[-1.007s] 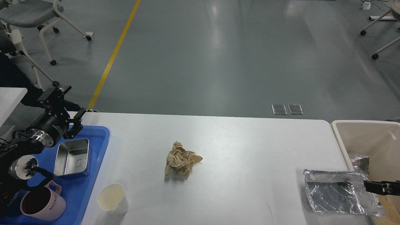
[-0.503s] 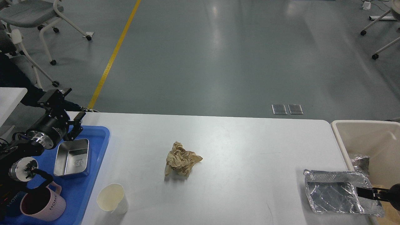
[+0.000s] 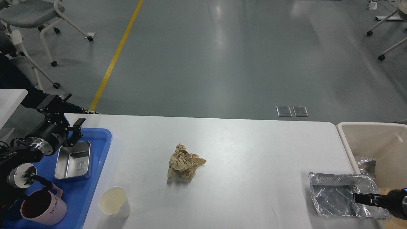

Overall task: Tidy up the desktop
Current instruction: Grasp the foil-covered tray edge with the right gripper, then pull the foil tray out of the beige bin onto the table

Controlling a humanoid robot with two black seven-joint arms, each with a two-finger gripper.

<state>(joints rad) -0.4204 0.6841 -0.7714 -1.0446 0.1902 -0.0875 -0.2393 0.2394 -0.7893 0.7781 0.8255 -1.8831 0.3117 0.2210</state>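
The white desktop [image 3: 248,149] holds a crumpled brown paper ball [image 3: 186,163] at its middle, a cream paper cup [image 3: 114,202] at front left and a crinkled foil tray [image 3: 337,195] at front right. My left gripper [image 3: 75,108] is open and empty, above the far corner of the blue tray [image 3: 98,140]. My right gripper [image 3: 357,197] comes in from the lower right edge, and its dark tip lies over the inside of the foil tray. Its fingers cannot be told apart, and whether it holds the foil is not visible.
The blue tray carries a steel box [image 3: 73,160] and a pink mug [image 3: 43,208]. A beige bin [image 3: 372,136] stands off the table's right end with crumpled foil [image 3: 365,164] inside. Chairs stand on the floor beyond.
My right gripper has moved left and down, further over the foil tray. My left gripper has drifted slightly left. The foil tray, paper and cup have not moved.
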